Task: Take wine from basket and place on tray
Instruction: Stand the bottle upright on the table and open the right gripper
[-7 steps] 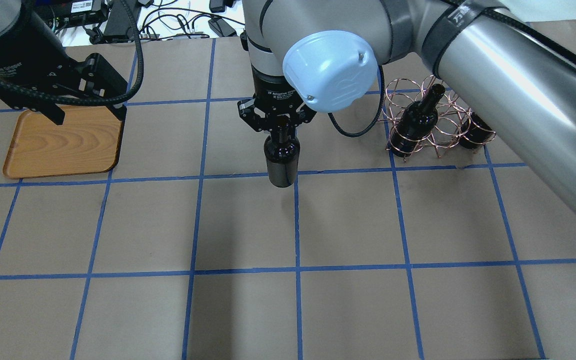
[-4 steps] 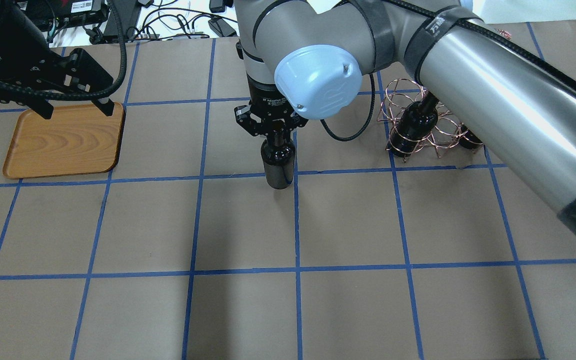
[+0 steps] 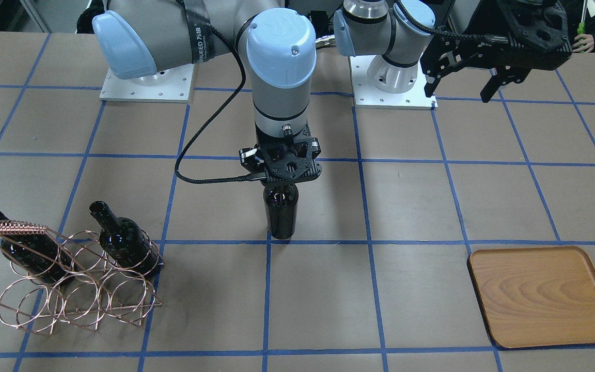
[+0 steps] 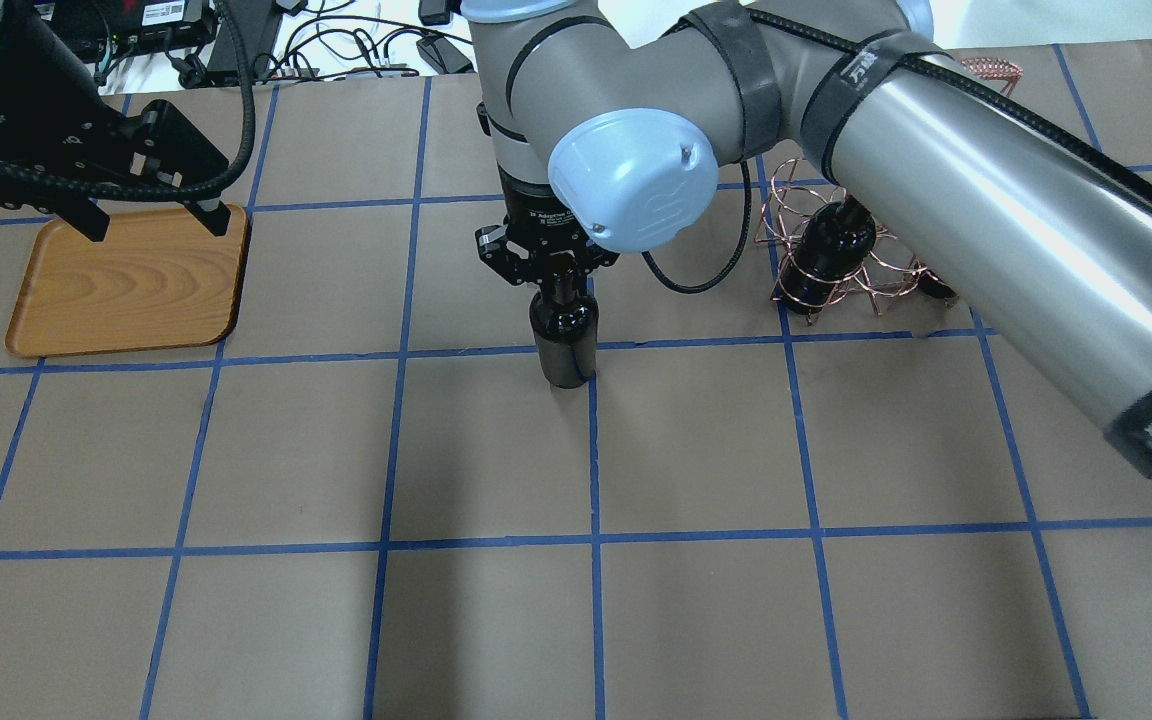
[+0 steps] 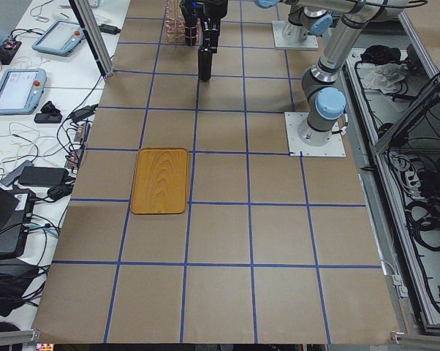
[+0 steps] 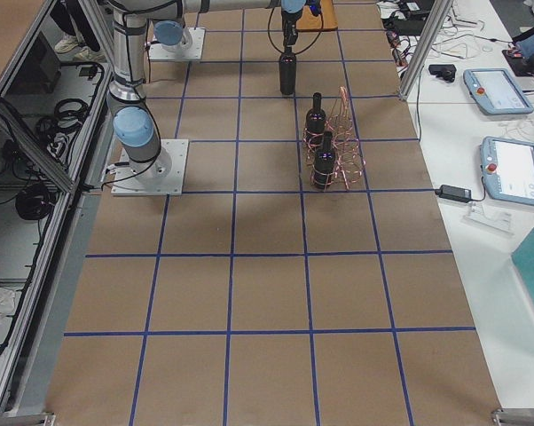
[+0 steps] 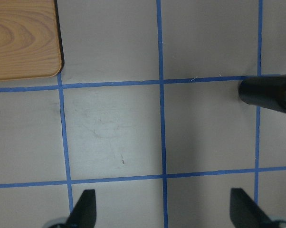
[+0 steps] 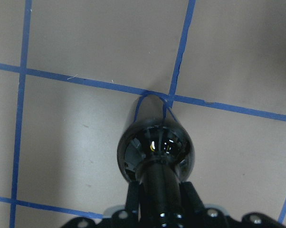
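My right gripper (image 4: 556, 272) is shut on the neck of a near-black wine bottle (image 4: 564, 340) and holds it upright over a blue tape crossing at the table's middle. It also shows in the front view (image 3: 281, 214) and the right wrist view (image 8: 155, 147). I cannot tell whether its base touches the table. The wooden tray (image 4: 126, 285) lies empty at the far left. My left gripper (image 4: 151, 218) is open and empty, hovering high over the table, to the right of the tray and nearer than it. The copper wire basket (image 3: 70, 294) holds two more bottles (image 3: 122, 243).
The brown table has a blue tape grid (image 4: 396, 450). My right arm's long link (image 4: 986, 220) passes above the basket. Cables and devices lie beyond the table's far edge (image 4: 336, 40). In the left wrist view the tray corner (image 7: 19, 38) is at top left and the bottle (image 7: 271, 95) at the right edge.
My right gripper has lowered the bottle toward the table, staying over the same tape crossing. My left gripper has stayed where it was, still open.
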